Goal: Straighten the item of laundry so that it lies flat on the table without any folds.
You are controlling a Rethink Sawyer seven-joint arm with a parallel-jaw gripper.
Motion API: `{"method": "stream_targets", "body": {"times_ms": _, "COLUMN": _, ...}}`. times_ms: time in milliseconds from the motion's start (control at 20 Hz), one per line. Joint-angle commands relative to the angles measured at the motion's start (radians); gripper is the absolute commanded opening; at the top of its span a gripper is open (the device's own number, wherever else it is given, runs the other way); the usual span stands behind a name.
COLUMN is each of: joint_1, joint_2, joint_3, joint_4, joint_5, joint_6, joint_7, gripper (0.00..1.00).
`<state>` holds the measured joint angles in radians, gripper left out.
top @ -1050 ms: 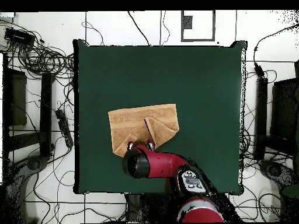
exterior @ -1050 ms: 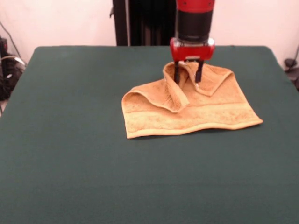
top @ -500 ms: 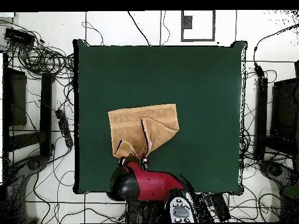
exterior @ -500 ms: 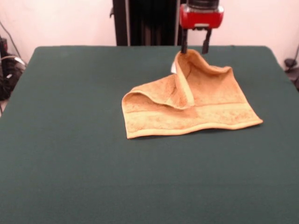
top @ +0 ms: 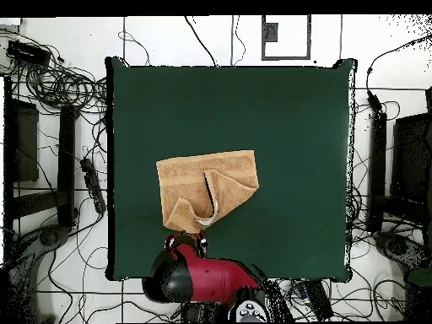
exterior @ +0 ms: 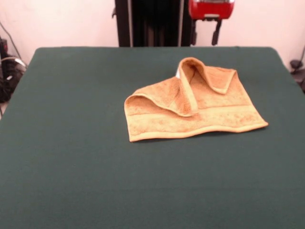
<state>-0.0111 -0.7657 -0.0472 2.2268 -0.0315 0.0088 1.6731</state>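
Tool (exterior: 205, 37) released, empty, raised clear of the towel (exterior: 190, 102) — one corner lies folded over on the table (exterior: 71, 143); next, regrip that flap — and draw it outward.

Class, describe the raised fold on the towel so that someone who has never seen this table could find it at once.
Start at the green table and find the orange-tan towel right of centre. At its far edge a corner stands up in a curled loop, unlike the flat banded near edge.
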Motion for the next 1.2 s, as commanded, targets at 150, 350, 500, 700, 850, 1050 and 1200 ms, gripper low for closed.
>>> {"method": "stream_targets", "body": {"times_ms": 150, "joint_1": 0.03, "joint_2": 0.017, "joint_3": 0.047, "joint_4": 0.068, "joint_5": 0.105, "joint_6": 0.015, "joint_7": 0.282, "gripper": 1.0}}
{"method": "stream_targets", "body": {"times_ms": 350, "joint_1": 0.049, "joint_2": 0.07, "joint_3": 0.037, "joint_4": 0.044, "joint_5": 0.112, "joint_6": -0.06, "joint_7": 0.287, "gripper": 1.0}}
{"method": "stream_targets", "body": {"times_ms": 500, "joint_1": 0.052, "joint_2": 0.089, "joint_3": 0.041, "joint_4": -0.008, "joint_5": 0.125, "joint_6": -0.054, "joint_7": 0.271, "gripper": 1.0}}
{"method": "stream_targets", "body": {"times_ms": 700, "joint_1": 0.047, "joint_2": 0.12, "joint_3": 0.049, "joint_4": -0.117, "joint_5": 0.14, "joint_6": 0.01, "joint_7": 0.215, "gripper": 1.0}}
{"method": "stream_targets", "body": {"times_ms": 850, "joint_1": 0.052, "joint_2": 0.139, "joint_3": 0.048, "joint_4": -0.187, "joint_5": 0.155, "joint_6": 0.055, "joint_7": 0.189, "gripper": 1.0}}
{"method": "stream_targets", "body": {"times_ms": 1050, "joint_1": 0.059, "joint_2": 0.16, "joint_3": 0.047, "joint_4": -0.263, "joint_5": 0.166, "joint_6": 0.087, "joint_7": 0.172, "gripper": 1.0}}
{"method": "stream_targets", "body": {"times_ms": 1200, "joint_1": 0.059, "joint_2": 0.163, "joint_3": 0.047, "joint_4": -0.306, "joint_5": 0.168, "joint_6": 0.121, "joint_7": 0.161, "gripper": 1.0}}
